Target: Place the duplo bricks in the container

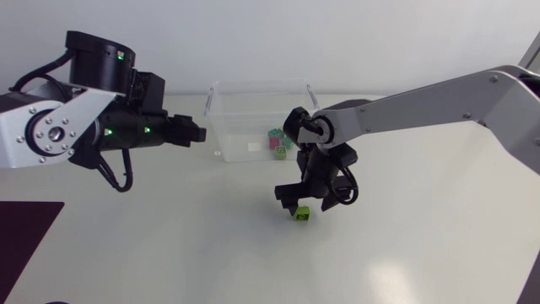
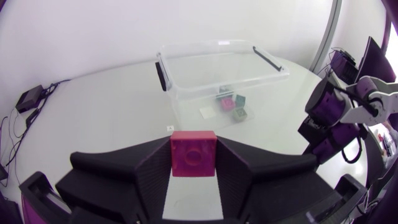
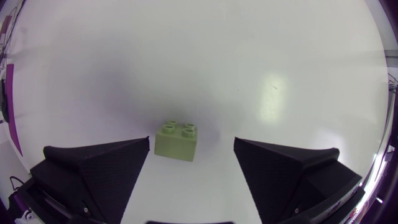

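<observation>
Left pincer (image 2: 193,149) grips pink brick (image 2: 193,155) | right pincer (image 3: 192,143) open | container (image 2: 217,47) label (image 2: 207,112) unreadable

- Table (image 1: 169,253): a plain white, smooth top that fills part of the head view and both wrist views; it has no pattern or seam that can be made out.
- Dark mat (image 1: 25,241): a flat, near-black patch lying at the table's near left corner in the head view.
- Light: diffuse and even from above, casting only soft grey shadows on the white top.
- Glare (image 3: 273,87): a pale bright spot on the table, seen in the right wrist view.
- Small black box (image 2: 29,98): sits near the table's margin in the left wrist view, with thin dark cables (image 2: 15,127) trailing beside it.
- White mark (image 2: 169,127): a tiny square on the table; too small to identify.
</observation>
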Motion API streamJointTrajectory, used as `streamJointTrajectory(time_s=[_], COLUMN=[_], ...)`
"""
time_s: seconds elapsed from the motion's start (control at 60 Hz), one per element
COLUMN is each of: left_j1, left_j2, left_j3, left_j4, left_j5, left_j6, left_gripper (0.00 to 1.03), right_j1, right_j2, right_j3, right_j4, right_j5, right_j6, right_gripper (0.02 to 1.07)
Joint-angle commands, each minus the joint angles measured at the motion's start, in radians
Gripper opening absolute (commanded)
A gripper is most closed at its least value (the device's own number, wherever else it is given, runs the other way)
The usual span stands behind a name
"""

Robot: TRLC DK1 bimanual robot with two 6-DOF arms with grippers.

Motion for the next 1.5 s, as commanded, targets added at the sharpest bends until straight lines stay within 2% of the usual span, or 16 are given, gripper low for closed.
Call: streamJointTrajectory(time_s=[0.0,0.067,0.183,0.25,0.317,0.483,0.55,0.6,0.733,0.867,1.1,1.267,1.317,1.35,1.433,1.483], left_j1=[0.013,0.013,0.016,0.016,0.018,0.015,0.009,0.006,0.009,0.012,0.015,0.016,0.019,0.019,0.016,0.010], left_j2=[0.003,0.028,0.095,0.131,0.172,0.273,0.301,0.318,0.387,0.433,0.488,0.537,0.557,0.568,0.585,0.585], left_j3=[-0.009,0.009,0.069,0.083,0.124,0.213,0.238,0.251,0.313,0.343,0.399,0.437,0.454,0.463,0.478,0.484], left_j4=[0.054,0.103,0.151,0.229,0.240,0.255,0.267,0.269,0.270,0.270,0.269,0.267,0.258,0.255,0.247,0.228], left_j5=[-0.004,-0.004,-0.004,-0.004,-0.004,-0.004,-0.004,-0.004,-0.002,-0.001,0.001,0.004,0.004,0.002,0.002,0.002], left_j6=[0.002,-0.002,-0.031,-0.034,-0.037,-0.051,-0.054,-0.060,-0.079,-0.083,-0.086,-0.083,-0.080,-0.074,-0.053,-0.044], left_gripper=[0.22,0.22,0.22,0.22,0.22,0.22,0.22,0.22,0.22,0.22,0.23,0.25,0.32,0.41,0.82,0.94], right_j1=[0.011,0.017,0.028,0.033,0.039,0.060,0.063,0.066,0.085,0.091,0.092,0.071,0.056,0.045,0.016,-0.006], right_j2=[0.033,0.046,0.058,0.065,0.067,0.067,0.069,0.072,0.078,0.062,-0.020,-0.154,-0.192,-0.218,-0.274,-0.303], right_j3=[0.024,0.029,0.037,0.038,0.037,0.038,0.034,0.031,0.020,-0.002,-0.054,-0.078,-0.072,-0.068,-0.045,-0.025], right_j4=[-0.019,-0.020,-0.020,-0.020,-0.022,-0.020,-0.019,-0.014,-0.003,0.004,0.017,-0.002,-0.026,-0.037,-0.069,-0.082], right_j5=[0.014,0.017,0.033,0.034,0.034,0.065,0.074,0.076,0.088,0.092,0.112,0.131,0.135,0.137,0.135,0.135], right_j6=[0.034,0.034,0.034,0.034,0.034,0.029,0.026,0.026,0.009,-0.011,-0.029,-0.049,-0.057,-0.067,-0.081,-0.096], right_gripper=[0.96,0.95,0.87,0.87,0.86,0.62,0.61,0.54,0.44,0.38,0.38,0.38,0.38,0.38,0.38,0.38])
